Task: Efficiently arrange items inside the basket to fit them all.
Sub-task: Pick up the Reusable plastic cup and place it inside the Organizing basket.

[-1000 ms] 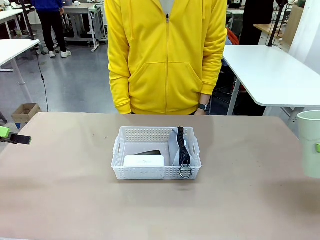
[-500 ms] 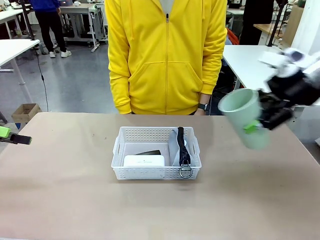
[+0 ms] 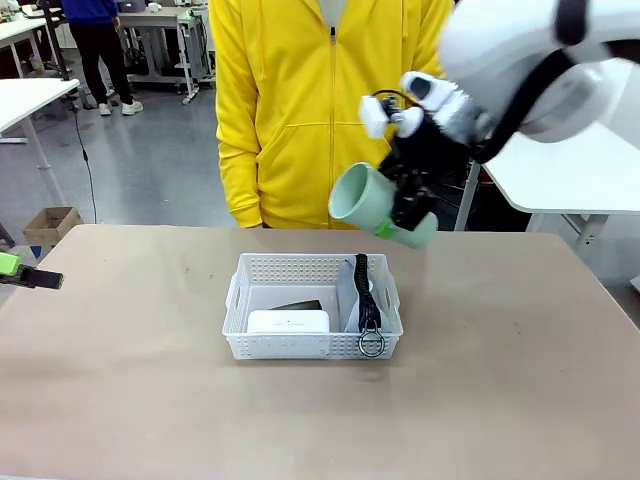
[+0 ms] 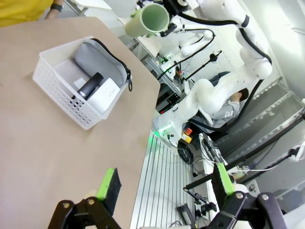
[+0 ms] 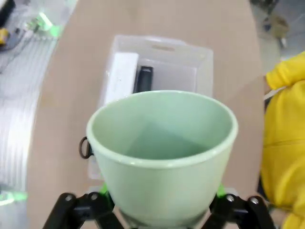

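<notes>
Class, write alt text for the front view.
The right gripper holds a pale green plastic cup tilted in the air above a shallow white perforated basket containing a flat white box and a grey pouch.

Jaws clasp the green cup above the basket.

Robotics lab: white worktables in rows, grey floor, cardboard box (more benches behind).

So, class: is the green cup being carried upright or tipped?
Tipped. In the front view the pale green cup, held by the right gripper above the basket, lies nearly sideways, mouth facing left.
</notes>
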Robot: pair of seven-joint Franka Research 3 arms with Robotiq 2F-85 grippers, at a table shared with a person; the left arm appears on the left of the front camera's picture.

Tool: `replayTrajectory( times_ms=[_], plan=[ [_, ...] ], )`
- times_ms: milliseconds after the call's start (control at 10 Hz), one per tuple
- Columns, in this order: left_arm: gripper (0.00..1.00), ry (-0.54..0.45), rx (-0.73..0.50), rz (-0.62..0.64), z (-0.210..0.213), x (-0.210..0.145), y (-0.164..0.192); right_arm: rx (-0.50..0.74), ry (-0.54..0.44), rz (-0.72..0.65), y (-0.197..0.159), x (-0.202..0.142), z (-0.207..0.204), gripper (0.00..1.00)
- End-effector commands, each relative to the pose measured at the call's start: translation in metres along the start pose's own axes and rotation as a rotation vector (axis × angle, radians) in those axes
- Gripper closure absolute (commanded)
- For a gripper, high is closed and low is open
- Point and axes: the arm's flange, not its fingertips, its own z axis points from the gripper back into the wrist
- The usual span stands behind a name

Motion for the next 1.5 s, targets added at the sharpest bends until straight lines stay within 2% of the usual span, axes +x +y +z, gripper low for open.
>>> replayTrajectory(
  times_ms=[0, 200, 400, 600, 900, 1200, 1300, 1400],
  plan=[
    [0.00, 0.007, -0.011, -0.010, 0.001, 0.000, -0.004, 0.006, 0.129, -0.009, -0.037, 0.043, -0.033, 0.14],
    [0.00, 0.007, -0.011, -0.010, 0.001, 0.000, -0.004, 0.043, 0.233, -0.068, -0.058, 0.084, -0.071, 0.14],
    [0.00, 0.007, -0.011, -0.010, 0.001, 0.000, -0.004, 0.045, 0.222, -0.143, -0.058, 0.112, -0.109, 0.14],
    [0.00, 0.007, -0.011, -0.010, 0.001, 0.000, -0.004, 0.094, 0.214, -0.282, -0.063, 0.128, -0.141, 0.14],
    [0.00, 0.007, -0.011, -0.010, 0.001, 0.000, -0.004, 0.100, 0.328, -0.278, -0.052, 0.117, -0.178, 0.14],
    [0.00, 0.007, -0.011, -0.010, 0.001, 0.000, -0.004, 0.109, 0.363, -0.233, -0.047, 0.110, -0.179, 0.14],
    [0.00, 0.007, -0.011, -0.010, 0.001, 0.000, -0.004, 0.177, 0.424, -0.201, -0.046, 0.108, -0.180, 0.14],
    [0.00, 0.007, -0.011, -0.010, 0.001, 0.000, -0.004, 0.123, 0.340, -0.237, -0.048, 0.105, -0.187, 0.14]
  ],
)
